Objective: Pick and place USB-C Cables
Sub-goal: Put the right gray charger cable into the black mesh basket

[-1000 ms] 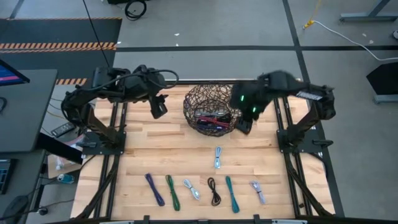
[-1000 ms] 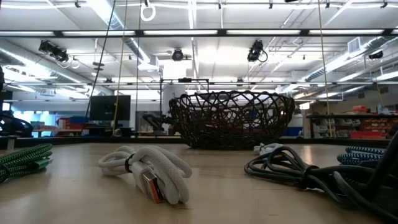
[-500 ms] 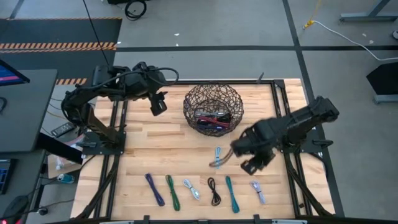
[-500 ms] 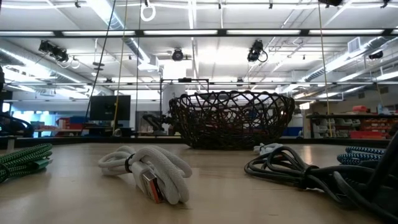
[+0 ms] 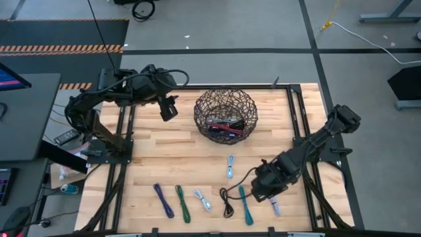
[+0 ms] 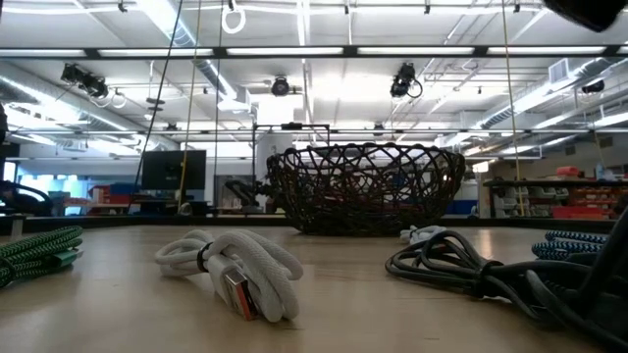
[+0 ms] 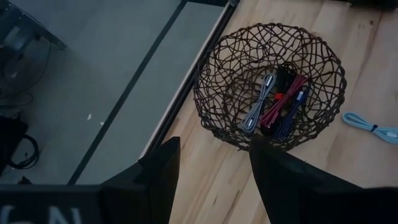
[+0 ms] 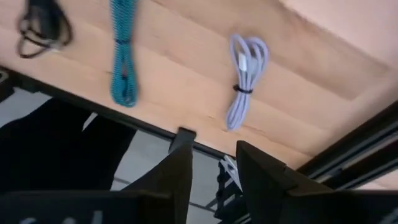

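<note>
While the right gripper (image 5: 270,192) hangs low over the front row with nothing between its jaws, the left gripper (image 5: 169,109) waits near the back-left of the light wooden plank surface (image 5: 164,151), beside the dark woven wire basket (image 5: 225,116). Both sets of jaws stand apart and empty; each wrist view shows a clear gap between the fingers.

Cables in the basket: silvery grey bundle (image 7: 257,109), magenta bundle (image 7: 278,107), dark blue-purple bundle (image 7: 292,112), lying side by side on the bottom.

Cables on the surface:
- light blue bundle (image 5: 230,166), alone, between basket and front row
- front row, from the left arm's side across: purple bundle (image 5: 163,199), green bundle (image 5: 182,201), pale silvery bundle (image 5: 202,199), black bundle (image 5: 227,201), teal braided bundle (image 5: 245,204), lavender-white bundle (image 5: 274,205)

Right gripper sits just above the teal and lavender-white bundles; its wrist view has the lavender-white one closest to centre ahead of the fingers, so my guess is that's the next pick. Not touching it yet.

Handling, judged:
- light, soft, floppy; loops will sag once lifted
- braided jacket should give decent friction, plug ends are the only hard parts
- each bundle is cinched by a small tie around its middle; the lavender-white one shows it plainly
- grip across the bundle at or next to the tie so all strands get pinched together; grabbing one loop end risks pulling the fold apart or snagging on the wire basket rim
- neighbours in the row are close, so come straight down to avoid dragging the teal one.
</note>
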Available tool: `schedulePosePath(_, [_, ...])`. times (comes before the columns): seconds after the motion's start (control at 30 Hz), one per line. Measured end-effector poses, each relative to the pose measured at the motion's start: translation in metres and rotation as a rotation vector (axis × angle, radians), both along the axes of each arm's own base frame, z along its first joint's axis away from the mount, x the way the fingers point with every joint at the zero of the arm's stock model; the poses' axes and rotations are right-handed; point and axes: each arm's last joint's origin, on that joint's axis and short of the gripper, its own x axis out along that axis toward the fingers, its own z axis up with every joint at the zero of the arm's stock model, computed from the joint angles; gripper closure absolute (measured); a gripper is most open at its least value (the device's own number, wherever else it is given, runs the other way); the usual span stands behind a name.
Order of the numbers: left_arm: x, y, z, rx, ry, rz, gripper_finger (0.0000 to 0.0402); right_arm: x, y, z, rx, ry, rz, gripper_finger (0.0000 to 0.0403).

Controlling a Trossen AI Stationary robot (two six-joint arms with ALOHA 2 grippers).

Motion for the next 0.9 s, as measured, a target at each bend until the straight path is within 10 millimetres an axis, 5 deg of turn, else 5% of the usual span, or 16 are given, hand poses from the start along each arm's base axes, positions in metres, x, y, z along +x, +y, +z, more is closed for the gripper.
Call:
schedulePosePath(0.33, [0.0, 0.0, 0.0, -0.006, -0.008, 0.007, 0.02, -0.022, 0.027, -0.035, 0.012, -0.006, -0.1, 0.0211])
schedulePosePath(0.57, [0.002, 0.0, 0.002, -0.005, -0.033, 0.007, 0.02, -0.039, 0.023, -0.059, -0.111, 0.016, -0.142, 0.0167])
schedulePosePath(0.9, [0.002, 0.0, 0.002, -0.007, -0.044, 0.009, 0.02, -0.042, 0.018, -0.085, -0.1, -0.075, -0.16, 0.0162])
